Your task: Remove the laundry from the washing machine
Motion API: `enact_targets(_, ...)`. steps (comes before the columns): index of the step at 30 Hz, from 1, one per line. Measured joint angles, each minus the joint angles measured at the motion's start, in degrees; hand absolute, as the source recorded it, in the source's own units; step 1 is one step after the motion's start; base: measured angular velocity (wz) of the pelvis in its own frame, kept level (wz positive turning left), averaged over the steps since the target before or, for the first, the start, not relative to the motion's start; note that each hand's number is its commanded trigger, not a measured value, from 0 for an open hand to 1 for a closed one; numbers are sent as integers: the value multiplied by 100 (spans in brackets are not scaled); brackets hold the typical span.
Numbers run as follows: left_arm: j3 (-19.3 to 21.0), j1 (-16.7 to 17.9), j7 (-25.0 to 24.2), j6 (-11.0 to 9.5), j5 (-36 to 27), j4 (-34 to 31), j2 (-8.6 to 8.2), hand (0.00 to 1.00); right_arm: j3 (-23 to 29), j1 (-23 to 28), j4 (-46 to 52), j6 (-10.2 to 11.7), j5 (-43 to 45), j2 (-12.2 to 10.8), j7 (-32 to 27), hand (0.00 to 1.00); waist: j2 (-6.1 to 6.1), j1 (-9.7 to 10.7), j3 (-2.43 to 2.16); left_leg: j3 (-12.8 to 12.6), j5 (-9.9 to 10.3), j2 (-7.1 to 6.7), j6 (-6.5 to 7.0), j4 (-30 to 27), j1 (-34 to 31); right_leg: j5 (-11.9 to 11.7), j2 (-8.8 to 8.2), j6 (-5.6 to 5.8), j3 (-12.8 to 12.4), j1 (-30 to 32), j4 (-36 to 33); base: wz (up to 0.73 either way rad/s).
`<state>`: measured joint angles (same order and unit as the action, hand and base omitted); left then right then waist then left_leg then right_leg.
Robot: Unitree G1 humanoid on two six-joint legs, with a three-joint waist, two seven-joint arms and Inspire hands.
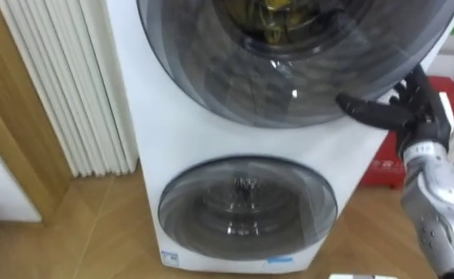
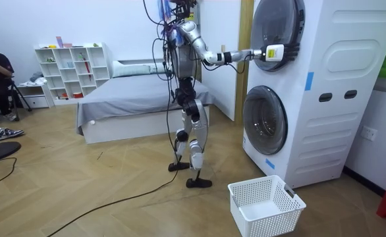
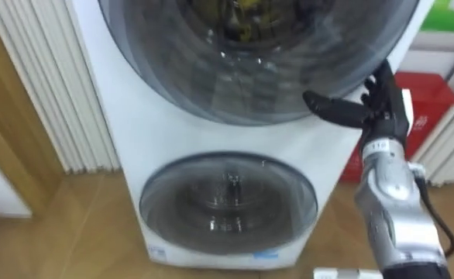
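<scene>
Right hand (image 1: 422, 116): thumb stretched straight, other fingers loosely raised, holding nothing, at the right rim of the upper door (image 1: 211, 70). Clothes (image 1: 275, 14): one yellowish bundle behind that glass, up and left of your fingers (the door looks shut, so you would open it first). Count: two doors, upper door and lower door (image 1: 246, 205); one basket (image 2: 270, 222) on the floor

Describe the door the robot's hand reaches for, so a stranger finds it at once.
The white washing machine carries two stacked round doors. Unlike the lower door, the upper door shows yellowish clothes behind its glass, with the right hand at its rim.
</scene>
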<state>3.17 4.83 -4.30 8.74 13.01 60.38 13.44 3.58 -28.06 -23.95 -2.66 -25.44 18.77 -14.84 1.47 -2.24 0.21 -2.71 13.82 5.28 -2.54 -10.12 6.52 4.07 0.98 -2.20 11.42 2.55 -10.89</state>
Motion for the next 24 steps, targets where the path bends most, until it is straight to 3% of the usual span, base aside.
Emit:
enact_targets(2,-8,3,-25,8,-1,-1,11,0,21,-26,-35,-93,-42,17,-25,0,8,-15,-10,4,1,-17,1,-21,-2,53,-20,75,16,-1,-47,12)
enact_targets(5,-7,9,-25,13,1,-3,37,0,13,-73,-34,-238,-53,24,-28,0,20,5,-39,22,2,-23,0,-35,-2,73,-29,68,30,5,-104,1)
enact_targets(9,-7,5,-21,7,1,-5,38,0,4,-140,-33,-247,-49,107,-80,0,15,13,-46,25,-1,-25,0,-41,12,56,-37,-17,34,16,-177,0)
enact_targets(20,-6,-37,-36,-9,1,-18,94,0,-62,-141,25,-248,-9,142,-69,0,7,-4,-48,-47,-3,-29,3,-59,47,64,-37,-13,-5,32,-184,-3)
enact_targets(24,14,-37,-124,-4,3,-91,94,0,-29,-141,330,-513,2,165,-69,0,-24,10,-54,-89,-3,-28,3,-59,7,69,-38,-19,-2,95,-214,-3)
